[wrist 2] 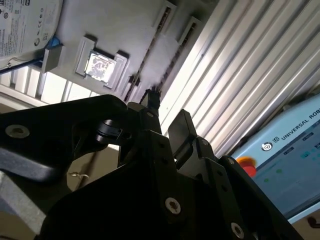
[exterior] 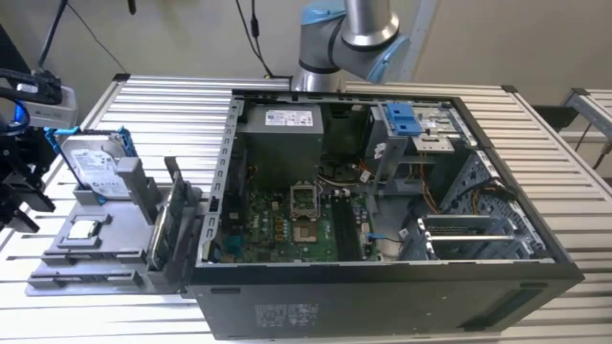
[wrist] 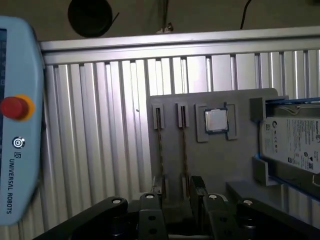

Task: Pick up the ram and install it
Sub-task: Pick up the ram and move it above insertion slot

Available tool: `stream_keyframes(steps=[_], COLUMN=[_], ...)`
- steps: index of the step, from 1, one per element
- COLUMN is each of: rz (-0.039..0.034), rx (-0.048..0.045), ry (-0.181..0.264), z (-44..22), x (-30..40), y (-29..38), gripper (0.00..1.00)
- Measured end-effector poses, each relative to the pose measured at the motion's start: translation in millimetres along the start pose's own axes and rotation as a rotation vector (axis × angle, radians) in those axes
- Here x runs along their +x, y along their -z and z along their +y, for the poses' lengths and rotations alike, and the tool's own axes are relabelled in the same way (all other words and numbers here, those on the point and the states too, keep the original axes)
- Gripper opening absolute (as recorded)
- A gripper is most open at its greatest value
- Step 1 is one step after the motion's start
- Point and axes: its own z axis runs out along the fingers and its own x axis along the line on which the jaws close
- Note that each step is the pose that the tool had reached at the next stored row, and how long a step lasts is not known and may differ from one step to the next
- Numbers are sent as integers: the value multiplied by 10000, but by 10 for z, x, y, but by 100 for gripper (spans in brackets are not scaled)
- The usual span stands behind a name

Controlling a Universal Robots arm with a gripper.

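The ram shows in the first wrist view as two thin boards standing on edge in parallel slots of the grey holder tray, beside a square processor chip. My gripper hovers over the near end of those slots, its dark fingers apart with nothing between them. In the second wrist view the gripper points at the same tray. In the exterior view the gripper hangs at the far left, beside the tray. The open computer case stands to the exterior view's right of it.
A silver hard drive in a blue bracket leans at the tray's back. Upright cards stand between tray and case. The green motherboard lies inside the case. A teach pendant with a red button rests on the slatted table.
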Motion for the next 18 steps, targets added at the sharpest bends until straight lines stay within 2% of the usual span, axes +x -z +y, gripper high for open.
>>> stream_keyframes(steps=[5, 12, 18], rz=[0, 0, 0], rx=[-3, -3, -4], ry=[113, 119, 119], z=[-1, -3, -4], x=[1, 6, 8], y=[-43, -146, -206], gripper=[36, 36, 36])
